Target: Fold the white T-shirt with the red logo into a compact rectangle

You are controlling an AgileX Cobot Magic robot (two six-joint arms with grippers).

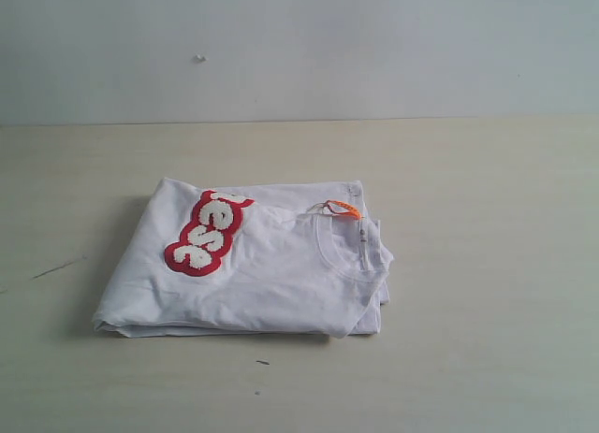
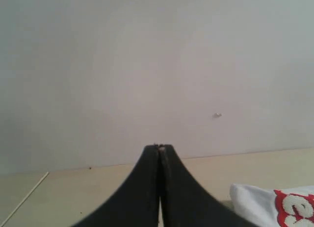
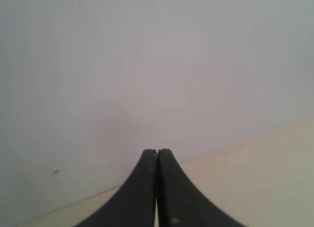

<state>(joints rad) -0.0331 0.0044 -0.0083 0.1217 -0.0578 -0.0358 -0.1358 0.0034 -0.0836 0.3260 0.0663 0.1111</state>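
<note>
Folded white T-shirt (image 1: 271, 283) lies flat; red logo (image 1: 208, 235) partly hidden.

The left end effector (image 2: 159, 148) is pointing roughly level, its two black jaws pressing together tip to tip with nothing between them. The right end effector (image 3: 157, 152) is sitting in the same pose, jaws meeting along a thin seam.

Soft white cloth T-shirt (image 1: 271, 274), fuzzy red logo (image 1: 208, 233), matt table (image 1: 487, 265).

The red logo (image 1: 208, 233) is partly hidden at a fold of the white T-shirt (image 1: 262, 274), and the left wrist view's edge crops both.
</note>
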